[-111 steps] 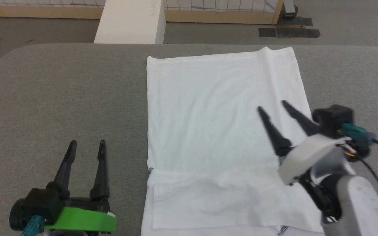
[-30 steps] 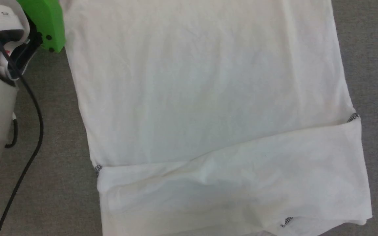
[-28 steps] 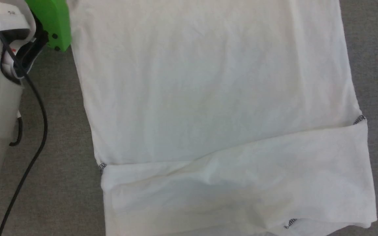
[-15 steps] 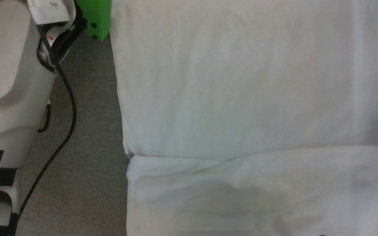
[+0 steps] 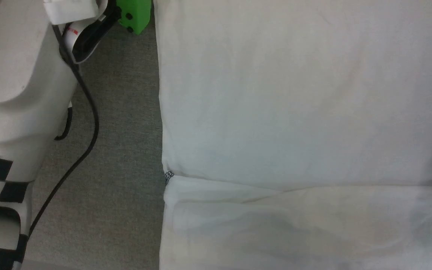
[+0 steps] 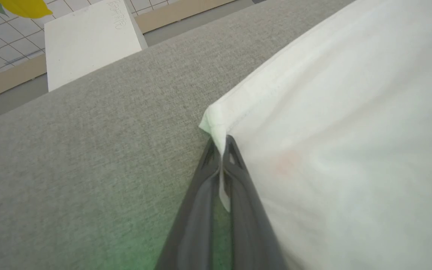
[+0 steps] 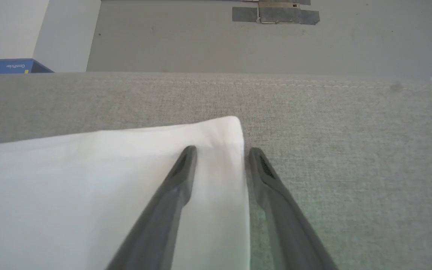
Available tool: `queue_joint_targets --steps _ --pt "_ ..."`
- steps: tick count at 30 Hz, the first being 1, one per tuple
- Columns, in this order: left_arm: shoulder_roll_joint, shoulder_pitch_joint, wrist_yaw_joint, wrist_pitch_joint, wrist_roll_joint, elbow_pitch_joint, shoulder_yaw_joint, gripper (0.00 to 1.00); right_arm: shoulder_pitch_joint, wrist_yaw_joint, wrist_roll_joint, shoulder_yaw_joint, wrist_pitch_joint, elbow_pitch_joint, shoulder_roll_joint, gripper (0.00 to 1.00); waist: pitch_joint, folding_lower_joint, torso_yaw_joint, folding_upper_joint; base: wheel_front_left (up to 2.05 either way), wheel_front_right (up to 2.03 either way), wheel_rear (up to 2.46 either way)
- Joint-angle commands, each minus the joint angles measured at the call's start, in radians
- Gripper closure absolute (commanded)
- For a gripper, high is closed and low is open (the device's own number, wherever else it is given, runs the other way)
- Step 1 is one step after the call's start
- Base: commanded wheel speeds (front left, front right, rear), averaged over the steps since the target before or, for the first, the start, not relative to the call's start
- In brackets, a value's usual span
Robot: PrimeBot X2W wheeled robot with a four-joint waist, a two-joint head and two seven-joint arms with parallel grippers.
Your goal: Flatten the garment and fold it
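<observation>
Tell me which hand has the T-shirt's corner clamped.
The left hand: it is shut on a T-shirt corner, while the right hand stands open astride another corner's edge.

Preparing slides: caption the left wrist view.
Left gripper shut on a corner of the white garment, lying on the grey surface.

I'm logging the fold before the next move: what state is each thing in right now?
Garment: spread flat on the table, near end folded over, one corner pinched.
Left gripper: shut on a garment corner.
Right gripper: open, straddling the garment's edge at another corner, one finger over cloth, one over the table.
</observation>
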Motion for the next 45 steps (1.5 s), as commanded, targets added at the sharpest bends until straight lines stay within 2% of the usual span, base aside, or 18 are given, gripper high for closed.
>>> queue_joint_targets --steps 1,6,9,19,26,30,33,39,45 --pt "0.009 0.016 0.001 0.008 -0.008 0.041 -0.018 1.0 -0.011 -0.001 -0.015 -0.01 -0.005 0.008 0.003 1.0 0.003 0.0 0.006 0.0 0.0 0.0 0.0" --pt "0.016 0.002 0.001 -0.036 -0.028 0.071 -0.024 1.0 -0.014 -0.001 -0.017 -0.029 -0.057 0.001 0.007 1.0 -0.018 0.0 0.0 0.0 0.0 0.0 0.0" --pt "0.017 -0.006 0.002 -0.088 -0.049 0.088 0.006 1.0 -0.013 -0.001 0.005 -0.036 -0.103 -0.004 0.005 1.0 -0.044 0.0 -0.011 0.0 0.0 0.0 0.0" --pt "0.053 -0.021 0.045 -0.279 -0.039 0.116 0.091 1.0 0.021 -0.001 0.105 -0.041 -0.211 -0.003 -0.026 1.0 -0.157 0.0 -0.059 0.0 0.0 0.0 0.0" --pt "0.065 0.035 0.034 -0.347 -0.042 0.093 0.083 1.0 0.096 -0.001 0.196 -0.032 -0.279 -0.001 -0.027 1.0 -0.251 0.0 -0.083 0.0 0.0 0.0 0.0" --pt "0.098 0.132 0.027 -0.403 -0.04 0.019 0.073 1.0 0.2 -0.001 0.285 0.004 -0.296 -0.047 -0.039 1.0 -0.314 0.0 -0.098 0.0 0.0 0.0 0.0" --pt "0.134 0.241 0.039 -0.445 -0.042 -0.073 0.076 1.0 0.303 -0.001 0.353 0.017 -0.293 -0.114 -0.046 1.0 -0.364 0.0 -0.107 0.0 0.0 0.0 0.0" --pt "0.204 0.506 0.116 -0.5 -0.051 -0.316 0.085 1.0 0.542 -0.001 0.468 0.005 -0.265 -0.284 -0.035 1.0 -0.456 0.0 -0.12 0.0 0.0 0.0 0.0" --pt "0.261 0.741 0.209 -0.496 -0.034 -0.522 0.059 1.0 0.797 -0.001 0.533 -0.032 -0.227 -0.439 0.021 1.0 -0.529 0.0 -0.135 0.0 0.0 0.0 0.0"
